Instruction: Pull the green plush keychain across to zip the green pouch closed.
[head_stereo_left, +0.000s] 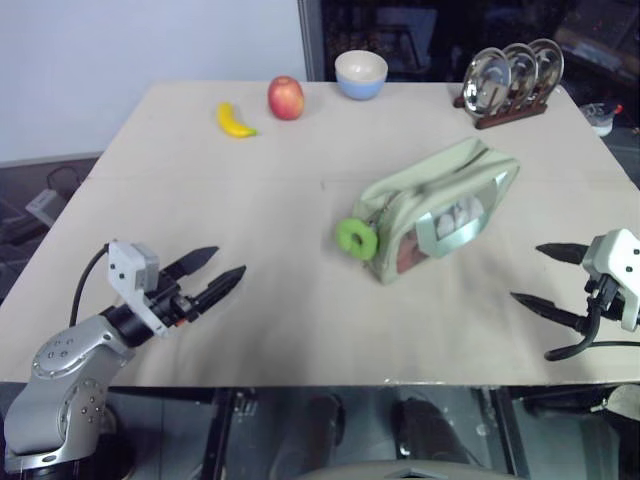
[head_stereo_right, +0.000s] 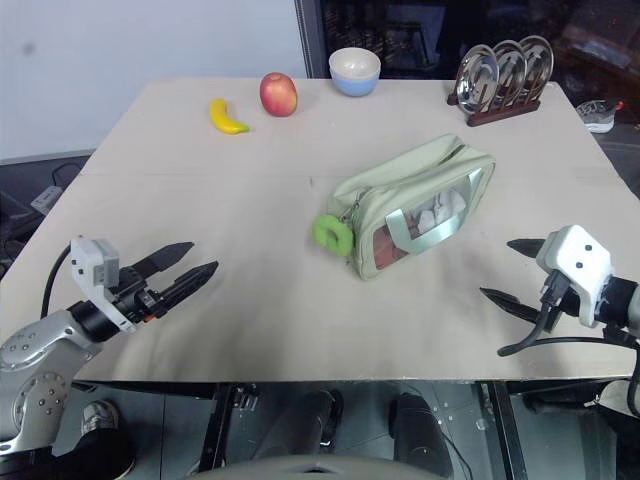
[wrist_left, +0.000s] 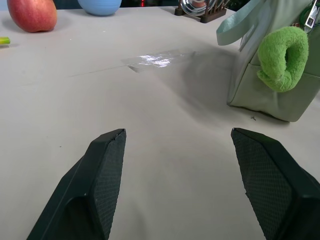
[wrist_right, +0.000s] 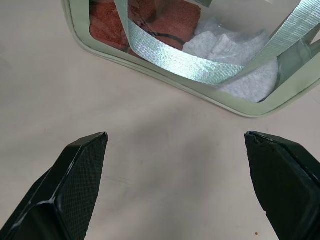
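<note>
While both claws hover spread and empty over the beige table (head_stereo_left: 200, 200), the green pouch (head_stereo_left: 440, 205) lies between them, the green plush keychain (head_stereo_left: 354, 237) nearer the left gripper (head_stereo_left: 222, 272) than the right gripper (head_stereo_left: 545, 277); beyond, a white wall (head_stereo_left: 150, 40).

A pale beige matte tabletop (head_stereo_left: 250, 220) stands before a plain white wall (head_stereo_left: 120, 60) beside a dark glass partition (head_stereo_left: 420, 30).

Both arms low at the near edge of the surface, both pincers empty.

The left pincer (head_stereo_left: 216, 272) reaches from the near left corner, its 2 black fingers (wrist_left: 102, 170) spread wide, aiming level toward the middle. The right pincer (head_stereo_left: 545, 275) sits by the near right corner, its 2 fingers (wrist_right: 82, 172) even wider apart, tilted slightly down and inward, above the surface.
</note>
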